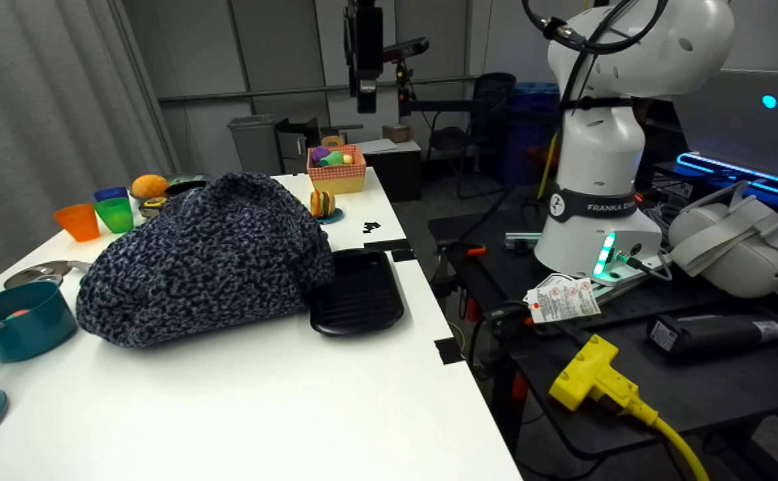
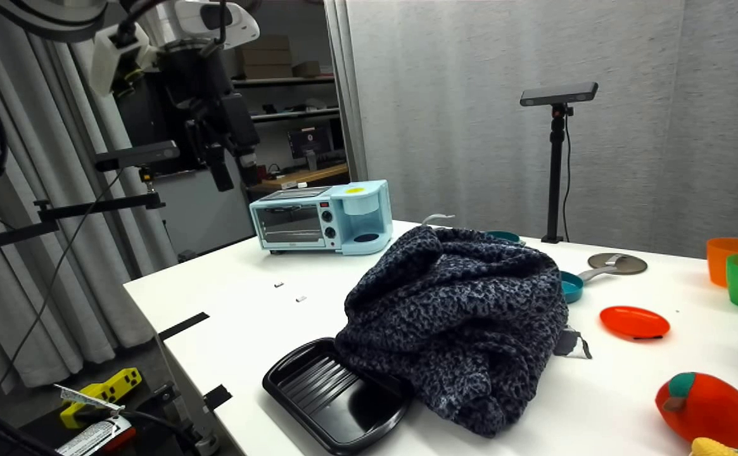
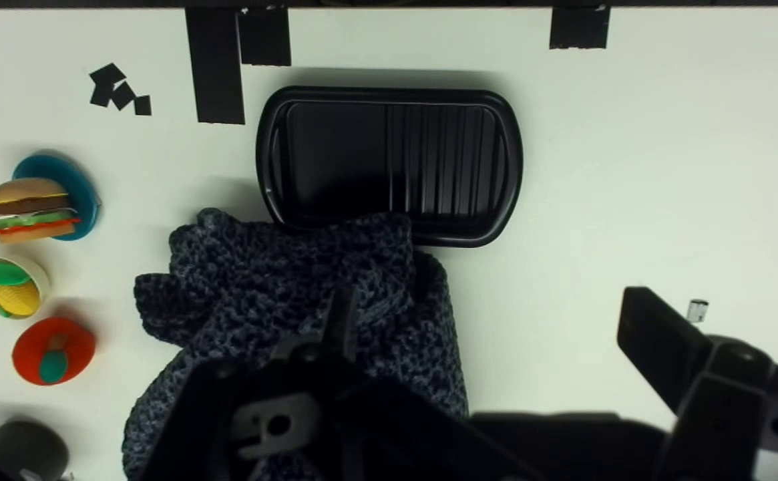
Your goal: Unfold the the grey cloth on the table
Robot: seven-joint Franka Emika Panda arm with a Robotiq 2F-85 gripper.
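1. Wrist view gives us the jaws spread wide apart, gripping nothing — between them we look down on part of the grey cloth (image 3: 255, 294) and bare white table (image 3: 562, 267).
2. Both exterior views show us the jaws raised well above the cloth and pointing downward, at the end of the white arm (image 1: 606, 147).
3. We find the cloth on the table, bunched into a tall heap with deep folds across it; the fabric is dark grey-navy with lighter flecks.
4. One edge of it laps over the rim of a black tray (image 3: 335, 147); the tray's ridged part lies mostly uncovered.
5. In an exterior view we see a small teal pan (image 2: 571, 288) right beside the heap, its grey handle (image 2: 598, 272) pointing away — whether the two touch we cannot tell. A red plate (image 2: 635, 322) and a round lid (image 2: 628, 265) lie near it, and a light-blue toaster oven (image 2: 337, 221) stands apart from the cloth.
6. In an exterior view a teal pot (image 1: 25, 337) stands near the cloth; an orange cup (image 1: 79, 222) and a green cup (image 1: 116, 215) stand side by side, and a basket (image 1: 338, 183) of toys (image 1: 332, 159) sits at the table's far end.
7. In the wrist view we also make out a toy burger (image 3: 31, 208) on a teal plate (image 3: 85, 194), with a red toy (image 3: 33, 349) near it. Strips of black tape (image 3: 215, 73) run in from the table's edge.
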